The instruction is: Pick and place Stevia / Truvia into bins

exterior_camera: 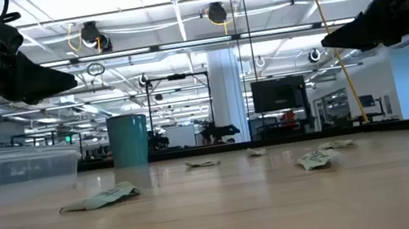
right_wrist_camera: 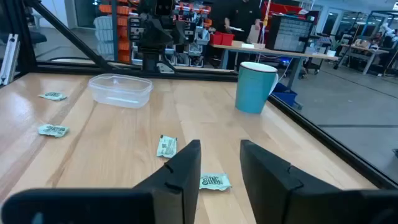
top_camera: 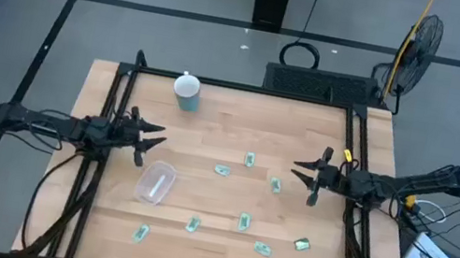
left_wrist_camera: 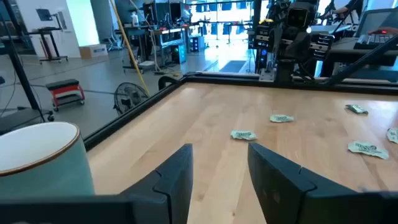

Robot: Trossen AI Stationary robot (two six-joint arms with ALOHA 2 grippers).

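Eight sweetener packets [top_camera: 250,160] lie scattered on the table [top_camera: 213,117]; the clear tub [top_camera: 154,182] looks empty. The left gripper [top_camera: 150,140] and right gripper [top_camera: 305,176] hover open, holding nothing, so sorting appears unstarted.

Both arms dark, near-black — slim jointed links w/ bulkier joint housings. Left gripper [top_camera: 148,138] & right gripper [top_camera: 306,173]: two tapered black fingers each, matte, angular, blade-like in wrist views. Small yellow mark on right arm just behind its gripper. Black cables trail off both arms' bases — loose loops by right arm.
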